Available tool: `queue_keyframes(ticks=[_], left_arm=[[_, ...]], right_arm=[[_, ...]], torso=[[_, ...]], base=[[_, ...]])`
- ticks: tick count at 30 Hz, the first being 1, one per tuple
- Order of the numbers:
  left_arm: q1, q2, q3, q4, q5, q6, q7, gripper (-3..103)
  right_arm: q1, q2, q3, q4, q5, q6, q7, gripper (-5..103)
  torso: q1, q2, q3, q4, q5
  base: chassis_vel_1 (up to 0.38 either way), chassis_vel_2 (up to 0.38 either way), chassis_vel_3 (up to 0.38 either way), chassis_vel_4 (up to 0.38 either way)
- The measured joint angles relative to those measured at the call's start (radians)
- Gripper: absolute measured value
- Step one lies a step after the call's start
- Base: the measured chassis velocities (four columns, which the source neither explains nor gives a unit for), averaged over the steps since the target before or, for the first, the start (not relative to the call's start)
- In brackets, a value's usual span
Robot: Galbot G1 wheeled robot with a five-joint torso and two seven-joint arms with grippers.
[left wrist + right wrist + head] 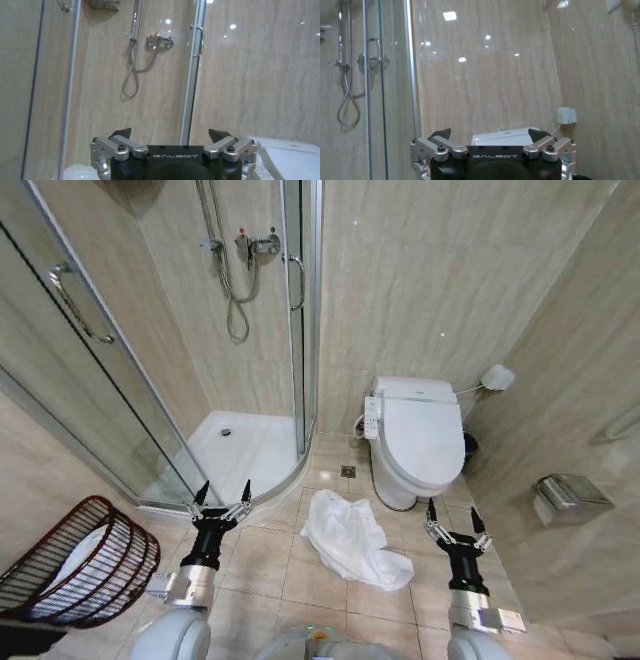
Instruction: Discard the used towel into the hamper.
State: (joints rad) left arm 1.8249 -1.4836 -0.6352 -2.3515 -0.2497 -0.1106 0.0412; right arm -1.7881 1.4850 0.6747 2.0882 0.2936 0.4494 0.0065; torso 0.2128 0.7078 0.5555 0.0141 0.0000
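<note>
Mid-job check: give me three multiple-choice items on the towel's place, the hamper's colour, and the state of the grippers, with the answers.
1. Where is the towel?
A. On the floor tiles between shower and toilet
B. Inside the hamper
C. Draped over the toilet lid

2. What colour is the hamper's wire?
A. White
B. Dark red-brown
C. Bright blue

3. What state are the two grippers in?
A. Both open and empty
B. Left shut on the towel
C. Right shut on the towel

Answers:
1 A: the white towel lies crumpled on the floor, beside the toilet.
2 B: the hamper at the robot's left shows dark red-brown ribs.
3 A: the left gripper and right gripper both hold their fingers spread, nothing between them.
</note>
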Motion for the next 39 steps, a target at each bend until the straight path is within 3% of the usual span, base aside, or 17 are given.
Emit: queue_keyframes(ticks=[20,39], left_arm=[[0.000,0.000,0.000,0.000,0.000,0.000,0.000,100],[0.000,0.000,0.000,0.000,0.000,0.000,0.000,100]], right_arm=[[-0.013,-0.011,0.002,-0.020,0.008,0.024,-0.002,100],[0.014,-0.036,-0.009,-0.097,0.072,-0.016,-0.018,100]], torso=[[-0.034,-0.080,-0.046,0.0000,0.0001],[-0.067,-0.163,-0.096,0.0000,0.0001]], base=[[0.000,0.000,0.000,0.000],[0.000,0.000,0.000,0.000]])
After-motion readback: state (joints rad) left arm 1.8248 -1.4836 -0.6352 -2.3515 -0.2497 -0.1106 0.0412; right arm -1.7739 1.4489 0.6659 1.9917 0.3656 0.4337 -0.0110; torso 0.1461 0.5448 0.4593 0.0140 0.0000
